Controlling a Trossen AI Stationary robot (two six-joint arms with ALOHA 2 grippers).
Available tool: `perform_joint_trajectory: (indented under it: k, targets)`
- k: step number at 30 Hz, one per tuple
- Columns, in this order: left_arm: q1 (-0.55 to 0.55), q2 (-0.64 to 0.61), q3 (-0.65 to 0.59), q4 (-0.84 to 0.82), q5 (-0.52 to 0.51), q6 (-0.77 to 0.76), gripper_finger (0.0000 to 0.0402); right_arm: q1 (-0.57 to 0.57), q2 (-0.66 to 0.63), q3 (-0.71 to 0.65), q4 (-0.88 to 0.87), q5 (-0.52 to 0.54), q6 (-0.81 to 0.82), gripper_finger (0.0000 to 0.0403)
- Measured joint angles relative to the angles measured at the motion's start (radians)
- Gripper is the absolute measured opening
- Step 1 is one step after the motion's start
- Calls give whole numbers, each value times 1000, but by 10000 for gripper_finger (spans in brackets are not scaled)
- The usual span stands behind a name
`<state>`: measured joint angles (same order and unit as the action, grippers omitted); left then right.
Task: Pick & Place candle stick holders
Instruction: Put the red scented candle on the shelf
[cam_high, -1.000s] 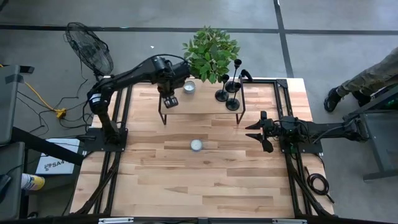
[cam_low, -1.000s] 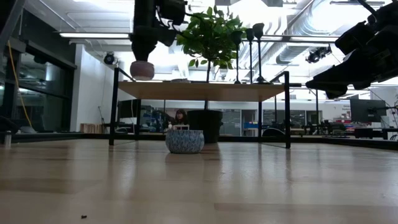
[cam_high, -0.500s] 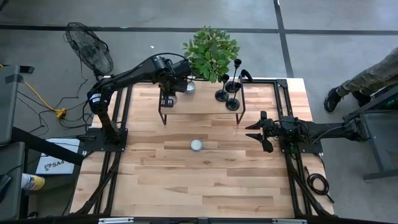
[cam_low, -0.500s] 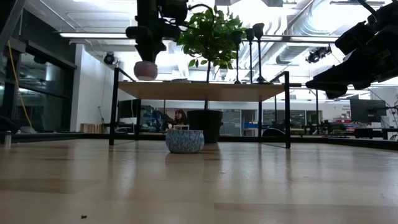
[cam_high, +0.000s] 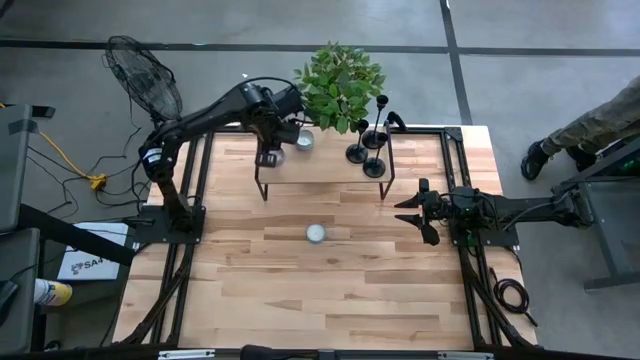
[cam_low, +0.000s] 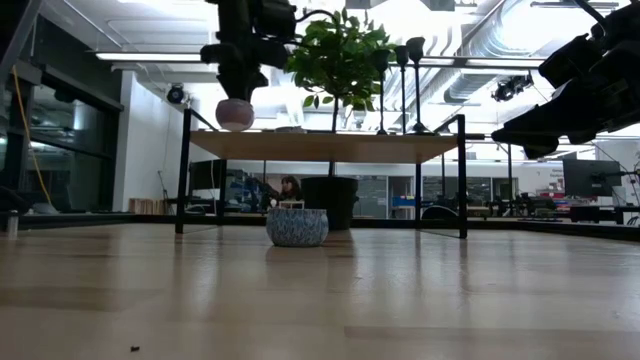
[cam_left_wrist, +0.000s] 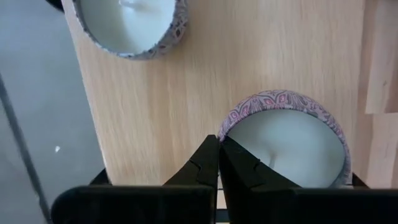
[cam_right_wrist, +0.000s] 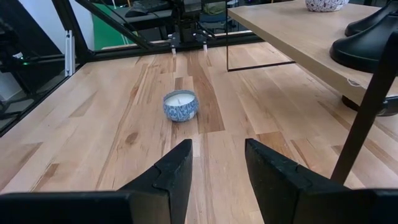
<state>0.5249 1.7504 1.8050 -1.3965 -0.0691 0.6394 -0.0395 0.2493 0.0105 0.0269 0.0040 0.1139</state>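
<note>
Three black candlestick holders (cam_high: 366, 155) stand on their round bases at the right end of a raised wooden shelf (cam_high: 325, 170) at the table's far side; they also show in the low view (cam_low: 402, 85). My left gripper (cam_high: 268, 155) is over the shelf's left end, shut on a patterned tin candle (cam_left_wrist: 283, 140). A second tin candle (cam_high: 304, 140) sits on the shelf beside it. My right gripper (cam_high: 412, 213) is open and empty at the table's right side, well clear of the holders. My left gripper pinches the candle tin's wall at its rim (cam_left_wrist: 229, 124), one finger inside over the wax and one outside. The fingers come from above, pointing down. The tin (cam_low: 235, 113) stays level at the shelf top's height; whether it rests on the shelf I cannot tell.
A blue patterned candle (cam_high: 316, 233) sits on the table's middle, in front of the shelf. A potted plant (cam_high: 338, 85) stands behind the shelf, and a fan (cam_high: 145, 80) is at the far left. A person's leg (cam_high: 590, 120) shows beyond the table's right.
My left gripper has carried the tin candle a little toward the table's right side, farther in over the shelf, keeping it level and staying shut on it.
</note>
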Motion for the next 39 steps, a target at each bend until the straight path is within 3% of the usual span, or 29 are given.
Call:
perform_joint_trajectory:
  k: [19, 39]
  targets:
    - [71, -1, 0, 104, 33, 38, 1, 0, 0, 0, 0, 0, -1, 142]
    - [70, -1, -43, 141, -54, -16, 1, 0, 0, 0, 0, 0, 0, 142]
